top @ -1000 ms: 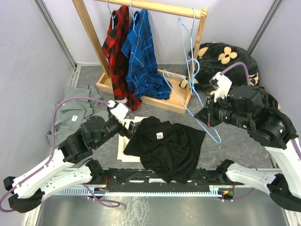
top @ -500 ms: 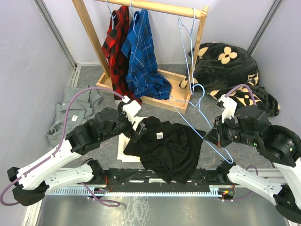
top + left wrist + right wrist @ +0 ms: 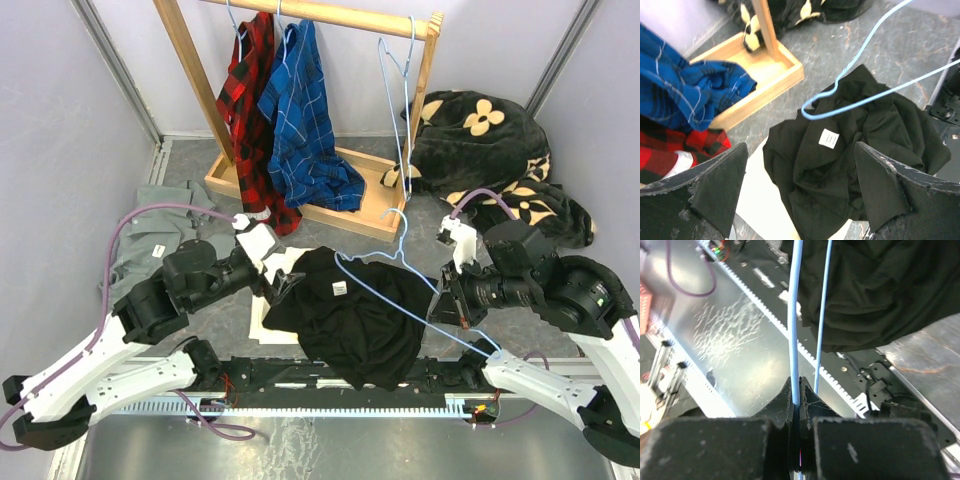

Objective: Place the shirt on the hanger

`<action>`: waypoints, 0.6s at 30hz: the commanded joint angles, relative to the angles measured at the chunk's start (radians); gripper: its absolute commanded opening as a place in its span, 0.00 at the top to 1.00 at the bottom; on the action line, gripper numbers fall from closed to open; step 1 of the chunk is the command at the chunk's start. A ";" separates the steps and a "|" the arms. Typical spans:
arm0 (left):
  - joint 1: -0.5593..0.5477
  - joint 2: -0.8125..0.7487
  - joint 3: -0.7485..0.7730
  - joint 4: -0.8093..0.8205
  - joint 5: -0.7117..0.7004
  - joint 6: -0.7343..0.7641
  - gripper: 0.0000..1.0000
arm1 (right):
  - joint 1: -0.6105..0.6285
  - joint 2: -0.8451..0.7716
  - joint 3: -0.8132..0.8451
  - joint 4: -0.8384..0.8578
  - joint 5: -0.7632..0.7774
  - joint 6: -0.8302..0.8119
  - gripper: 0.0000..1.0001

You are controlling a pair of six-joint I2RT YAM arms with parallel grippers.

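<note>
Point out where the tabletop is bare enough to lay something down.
Bare tabletop: a strip between the wooden rack's tray and the black shirt, and a back-left patch between the rack post, the wall and the grey shirt. Crowded: the front centre, with the shirt and the hanger gripped in the right tool.

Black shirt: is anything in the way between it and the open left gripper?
Nothing visible. The left gripper faces the black shirt directly, jaws wide; the light-blue hanger, pinched in the right gripper, crosses only its far side.
</note>
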 commanded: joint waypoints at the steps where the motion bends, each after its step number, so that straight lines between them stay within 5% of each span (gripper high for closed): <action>1: 0.003 -0.029 -0.006 0.133 0.132 0.117 0.07 | 0.002 -0.004 0.018 0.062 -0.205 -0.054 1.00; 9: 0.003 0.038 0.004 0.154 0.392 0.176 0.10 | 0.002 0.002 -0.056 0.229 -0.434 -0.033 1.00; 18: 0.003 0.161 0.045 0.183 0.425 0.275 0.12 | 0.007 0.033 -0.072 0.312 -0.511 -0.026 1.00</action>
